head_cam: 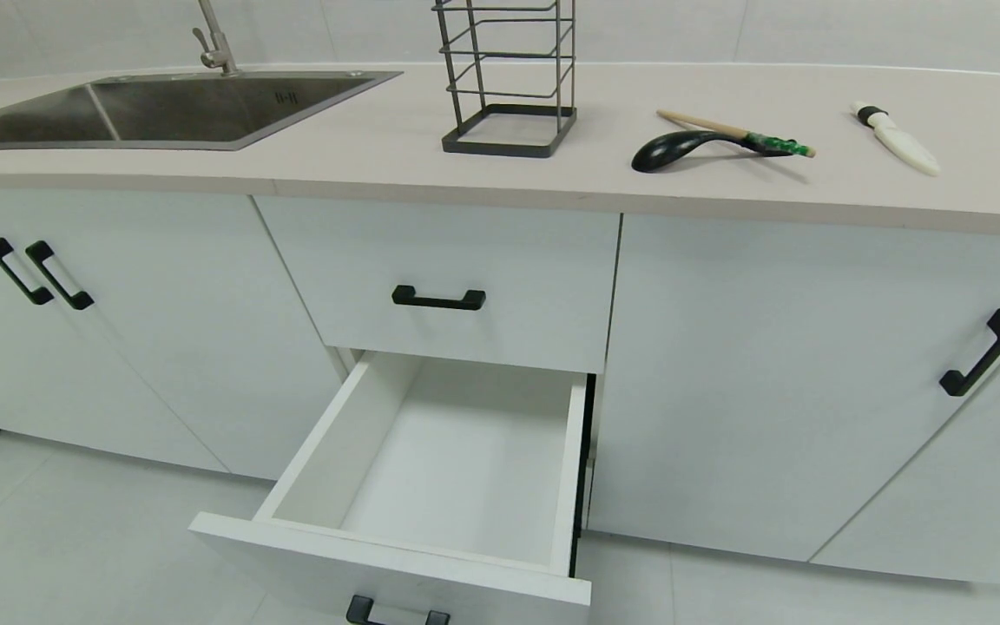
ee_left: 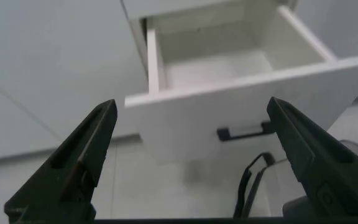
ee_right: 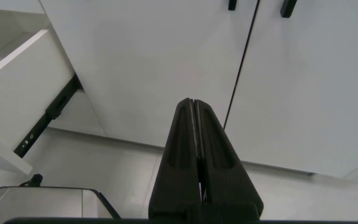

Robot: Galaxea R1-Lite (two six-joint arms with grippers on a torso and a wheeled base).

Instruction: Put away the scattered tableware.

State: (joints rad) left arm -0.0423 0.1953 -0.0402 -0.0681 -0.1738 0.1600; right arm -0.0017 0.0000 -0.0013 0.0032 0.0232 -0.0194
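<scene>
Surface (head_cam: 361, 148) of pale stone runs the full width of the head view and carries all the scattered tableware. White cabinet doors (head_cam: 769, 373) with black bar handles stand below it on both sides of a central stack of drawers. Stainless sink (head_cam: 205, 104) is set into the left end of the surface, with its faucet (head_cam: 215, 43) at the back edge.

Lower drawer (head_cam: 439, 451) is pulled out over the floor (head_cam: 75, 538) and its white interior holds nothing. The upper drawer (head_cam: 439, 260) above it is shut, with a black handle (head_cam: 438, 299) on its front.

Dark wire rack (head_cam: 491, 149) stands upright near the middle of the surface, between the back and front edges, well apart from the sink.

Black spoon (head_cam: 669, 152) lies to the right of the rack, toward the front edge, bowl pointing at the rack. A wooden stick utensil with a green end (head_cam: 734, 132) lies across the spoon's handle, touching it. A white knife-shaped utensil with a black band (head_cam: 897, 139) lies alone toward the right end of the surface, well apart from the spoon.

Left pincer (ee_left: 190, 106) is spread wide and holds nothing; it faces the front panel of the lower drawer (ee_left: 229, 106), low down and apart from it. Right pincer (ee_right: 193, 106) has its two fingers pressed flat together with nothing between them; it hangs before the right-hand cabinet doors (ee_right: 166, 62), beside the pulled-out drawer's side wall (ee_right: 17, 93).
</scene>
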